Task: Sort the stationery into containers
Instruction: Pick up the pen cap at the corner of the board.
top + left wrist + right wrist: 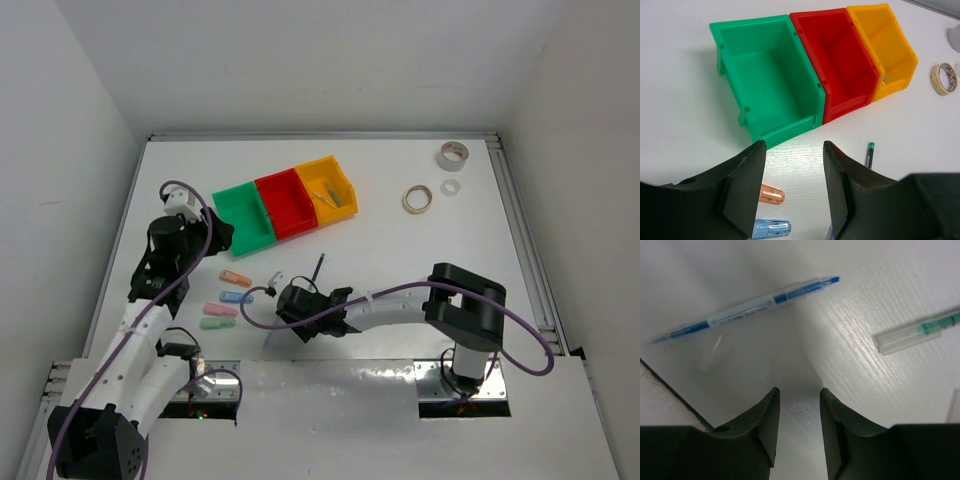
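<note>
Though the yellow bin [318, 175], upper centre, holds something, green bin [765, 75] and red bin [840, 60] are empty; pastels [233, 277] and tapes [450, 164] lie loose. Left gripper [792, 150] and right gripper [799, 395] are spread, empty; the blue pen [747, 307] lies upper left.

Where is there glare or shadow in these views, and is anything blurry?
Right wrist: sheen on the table right of centre; the claw casts a shadow over the left, reaching the blue pen; green pen slightly soft. Left wrist: bins sharp, evenly lit. Top: even light, soft shadows.
</note>
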You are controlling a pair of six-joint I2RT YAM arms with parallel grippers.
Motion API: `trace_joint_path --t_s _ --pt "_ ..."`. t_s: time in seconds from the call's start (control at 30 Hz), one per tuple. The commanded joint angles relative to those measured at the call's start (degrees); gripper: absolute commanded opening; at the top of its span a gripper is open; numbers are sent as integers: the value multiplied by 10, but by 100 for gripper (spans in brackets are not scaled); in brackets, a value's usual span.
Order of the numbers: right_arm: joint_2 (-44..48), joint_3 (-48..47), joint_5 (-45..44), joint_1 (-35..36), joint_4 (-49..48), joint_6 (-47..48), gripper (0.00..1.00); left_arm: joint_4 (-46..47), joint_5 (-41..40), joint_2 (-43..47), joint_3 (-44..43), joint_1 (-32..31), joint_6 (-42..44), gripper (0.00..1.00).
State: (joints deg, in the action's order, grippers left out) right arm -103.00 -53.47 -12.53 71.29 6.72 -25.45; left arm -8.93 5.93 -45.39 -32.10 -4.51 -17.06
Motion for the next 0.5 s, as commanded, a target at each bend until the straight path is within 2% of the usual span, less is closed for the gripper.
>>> trace_joint_path --t_s 0.0,0.1,0.2,0.3,0.47 --pt "10 -22 -64 2 21 -38 36 20 -12 15 5 -12 1 47" --pt "17 -37 -68 5 29 -19 37 12 -19 22 10 -16 4 47" --pt "21 -37 -41 21 -6 9 42 8 -24 32 16 -18 3 47" --pt "15 -40 -10 35 -35 15 45 2 -34 43 19 -21 2 47" --pt "4 -58 -8 57 -42 6 46 7 -57 56 24 -24 3 47"
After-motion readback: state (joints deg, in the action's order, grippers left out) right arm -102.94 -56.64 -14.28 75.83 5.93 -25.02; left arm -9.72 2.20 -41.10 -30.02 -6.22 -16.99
